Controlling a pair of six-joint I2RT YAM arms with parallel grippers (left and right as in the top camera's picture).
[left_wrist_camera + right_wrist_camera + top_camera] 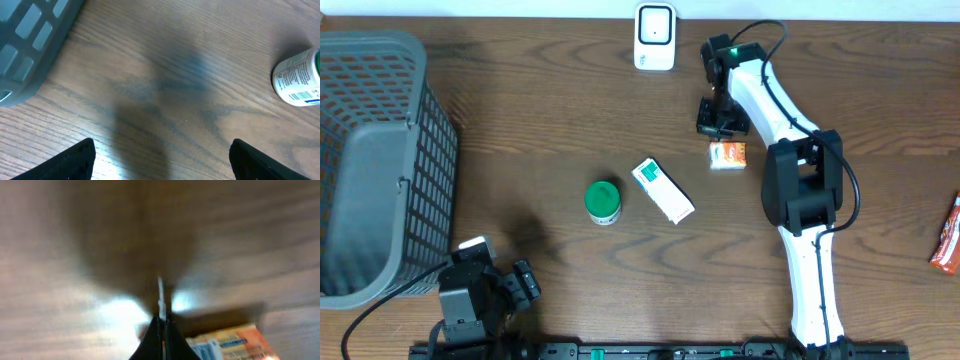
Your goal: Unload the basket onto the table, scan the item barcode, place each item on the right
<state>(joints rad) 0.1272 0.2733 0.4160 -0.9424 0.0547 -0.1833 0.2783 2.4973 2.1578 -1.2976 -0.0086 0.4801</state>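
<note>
I judge nothing scanned yet: my right jaws sit shut, empty, beside the orange packet; my left jaws gape wide.

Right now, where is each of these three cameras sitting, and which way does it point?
Overhead: above the table, looking straight down; basket, scanner and both arms show.
Left wrist: on the left arm, facing the table; its open fingers frame the bottom corners.
Right wrist: on the right arm, low over the table, blurred; its shut fingers at bottom centre.
Shared: overhead and left wrist both see the green-lidded bottle and basket.
</note>
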